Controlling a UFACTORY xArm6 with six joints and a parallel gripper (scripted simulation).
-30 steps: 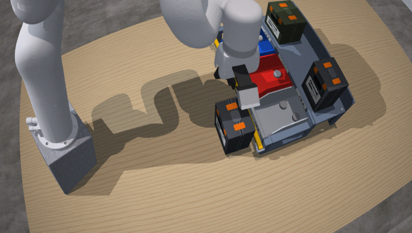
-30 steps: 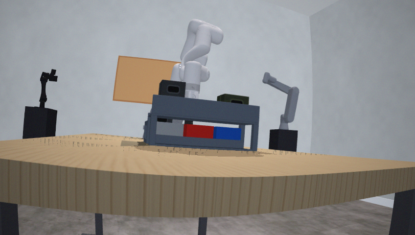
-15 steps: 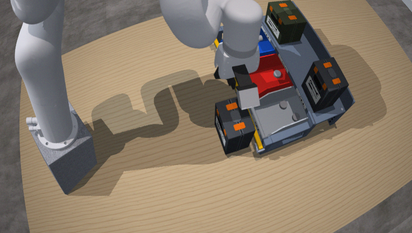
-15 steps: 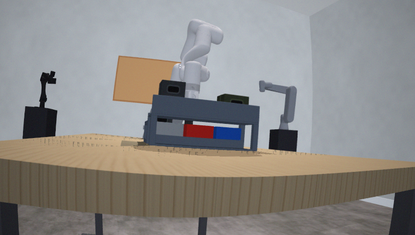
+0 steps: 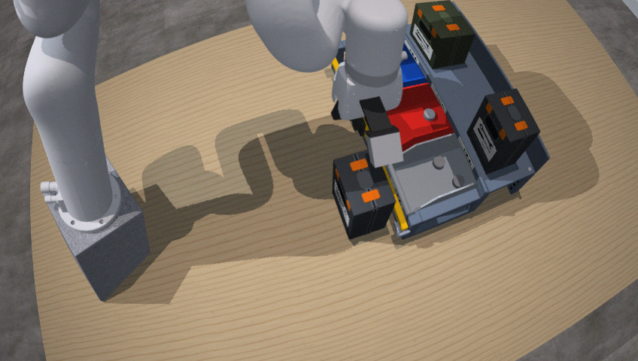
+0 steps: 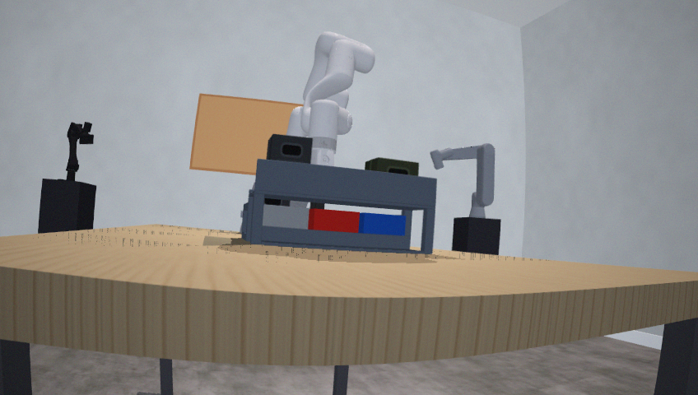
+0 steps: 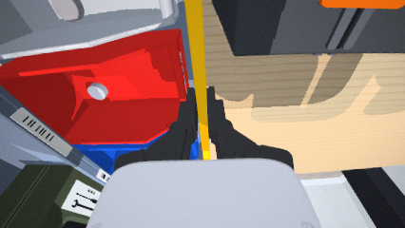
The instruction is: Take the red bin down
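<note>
Red bin (image 5: 414,127) (image 6: 333,220) (image 7: 143,114) w/ grey part (image 5: 429,114) (image 7: 97,91) on shelf (image 5: 478,76) (image 6: 342,183), claw (image 5: 347,120) (image 6: 317,205) (image 7: 202,98) nearly closed, gripping yellow strip (image 5: 398,205) (image 7: 196,47)

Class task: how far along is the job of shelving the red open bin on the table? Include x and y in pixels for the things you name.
Done: none of the transfer; the red open bin (image 5: 416,131) (image 6: 334,220) (image 7: 138,116) sits in the blue-grey shelf (image 5: 474,86) (image 6: 342,181).
In hand: the pincer (image 5: 360,129) (image 6: 317,206) (image 7: 202,98) grips the yellow bar (image 5: 397,203) (image 7: 197,43).
Left: freeing, lowering, releasing the bin.

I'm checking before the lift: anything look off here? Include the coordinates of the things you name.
Yes: the pincer (image 5: 360,129) (image 6: 317,206) (image 7: 202,98) appears clamped on the shelf's yellow rail (image 5: 397,203) (image 7: 195,43), beside the red bin (image 5: 414,122) (image 6: 333,220) (image 7: 143,78), instead of on the bin.
</note>
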